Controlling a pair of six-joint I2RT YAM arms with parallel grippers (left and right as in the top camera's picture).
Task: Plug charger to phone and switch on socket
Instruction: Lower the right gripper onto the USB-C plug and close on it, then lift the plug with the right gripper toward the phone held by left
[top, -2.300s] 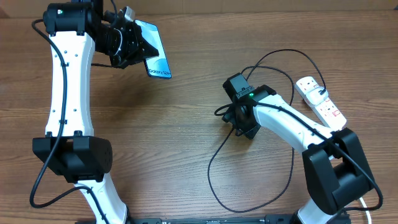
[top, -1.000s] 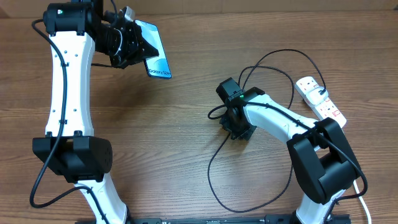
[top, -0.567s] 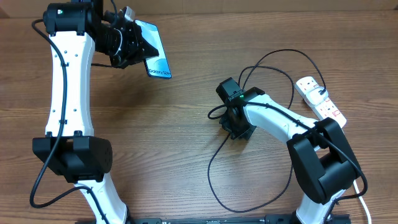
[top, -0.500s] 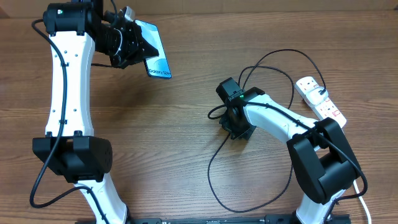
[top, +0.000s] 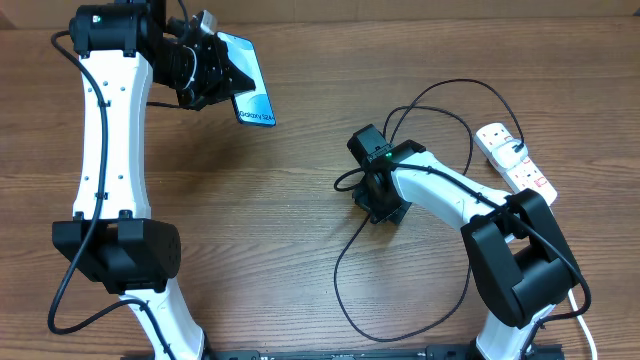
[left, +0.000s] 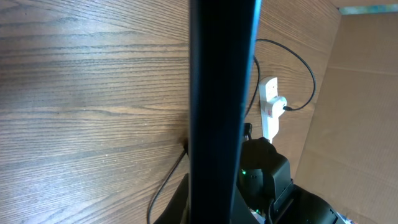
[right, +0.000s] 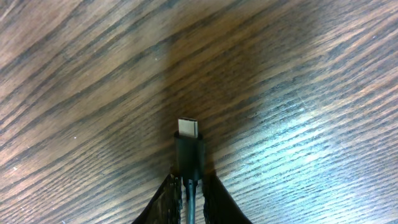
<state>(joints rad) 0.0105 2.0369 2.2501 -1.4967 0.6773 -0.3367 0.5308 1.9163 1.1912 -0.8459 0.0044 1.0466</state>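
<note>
Black charger tip is poking out between narrow fingers of right gripper, grip unclear, risking slip or twist before reaching phone that left gripper is clamping at 11 o'clock.

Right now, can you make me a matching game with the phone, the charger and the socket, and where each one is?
Things:
1. phone
2. charger
3. socket

Places:
A. lying at the right side of the table
B. gripped in the left claw
C. its tip poking out of the right claw

Pairs: 1-B, 2-C, 3-A
</note>
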